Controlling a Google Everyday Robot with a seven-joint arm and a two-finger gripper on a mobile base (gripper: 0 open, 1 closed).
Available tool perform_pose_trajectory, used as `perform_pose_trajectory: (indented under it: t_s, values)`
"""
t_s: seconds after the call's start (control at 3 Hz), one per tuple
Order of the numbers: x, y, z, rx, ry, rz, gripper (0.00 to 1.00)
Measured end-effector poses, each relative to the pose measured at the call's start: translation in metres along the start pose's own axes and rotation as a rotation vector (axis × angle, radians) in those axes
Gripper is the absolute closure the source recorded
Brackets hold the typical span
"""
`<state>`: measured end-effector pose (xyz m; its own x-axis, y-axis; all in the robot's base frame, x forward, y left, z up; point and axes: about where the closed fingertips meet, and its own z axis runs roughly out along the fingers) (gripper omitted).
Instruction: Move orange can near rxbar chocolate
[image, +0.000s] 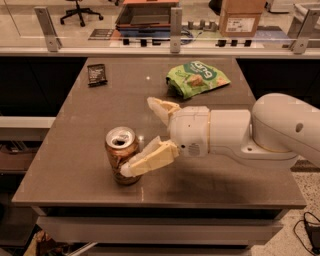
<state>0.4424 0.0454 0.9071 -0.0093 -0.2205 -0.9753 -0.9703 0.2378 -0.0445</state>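
The orange can (120, 152) stands upright on the brown table (65, 150), near the front left. The rxbar chocolate (96, 74) lies flat at the far left corner, well away from the can. My gripper (140, 137) reaches in from the right with its fingers spread wide. The near finger (147, 160) lies across the front of the can's lower body. The far finger (160, 107) is behind and to the right of the can, apart from it. The can sits partly between the jaws, not clamped.
A green snack bag (197, 77) lies at the back middle-right of the table. My white arm (260, 132) spans the table's right half. A glass barrier with metal posts (175, 22) runs behind the table. The table's front edge is close to the can.
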Motion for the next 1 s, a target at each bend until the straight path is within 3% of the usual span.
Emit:
perform_pose_trajectory:
  t_s: [0.67,1.0]
  values:
    - [0.007,0.022,0.015,-0.006,-0.066,-0.002,0.00]
    - [0.015,0.032,0.031,-0.030,-0.103,0.005,0.18]
